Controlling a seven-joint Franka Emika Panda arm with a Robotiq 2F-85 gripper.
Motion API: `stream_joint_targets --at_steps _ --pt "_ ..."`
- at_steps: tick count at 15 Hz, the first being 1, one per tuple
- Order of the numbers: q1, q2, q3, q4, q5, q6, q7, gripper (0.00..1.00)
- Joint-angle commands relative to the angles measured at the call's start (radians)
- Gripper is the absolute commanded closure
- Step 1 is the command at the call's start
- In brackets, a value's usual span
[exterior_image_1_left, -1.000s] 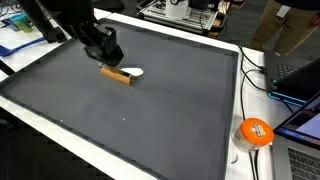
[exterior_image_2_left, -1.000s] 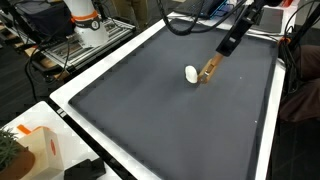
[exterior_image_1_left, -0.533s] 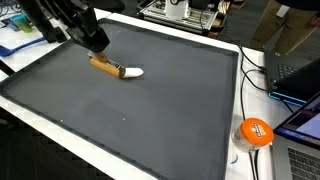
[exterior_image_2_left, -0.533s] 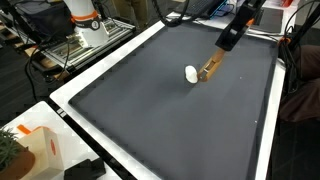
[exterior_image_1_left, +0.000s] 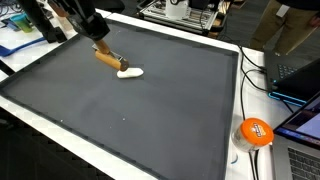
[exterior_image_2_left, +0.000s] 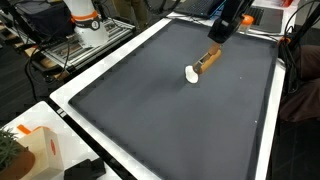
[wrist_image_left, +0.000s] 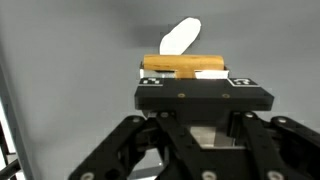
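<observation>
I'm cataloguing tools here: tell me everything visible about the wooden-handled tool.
The wooden-handled tool has a tan, stick-like handle that looks like wood. The hand grips the handle and holds the tool tilted, its lower end raised above the dark grey mat.

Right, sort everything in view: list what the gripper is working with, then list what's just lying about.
In hand:
- wooden-handled tool, its handle clamped in the black gripper

Lying about:
- dark grey mat under it
- white rounded object on the mat
- orange round object off the mat
- white box
- green plant
</observation>
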Motion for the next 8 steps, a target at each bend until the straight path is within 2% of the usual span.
stream_joint_targets --at_steps 1,8 --pt "-0.013 -0.147 0.000 -0.242 0.030 0.097 0.034 0.78" --pt "-0.005 -0.291 -0.006 -0.503 0.027 0.223 0.052 0.78"
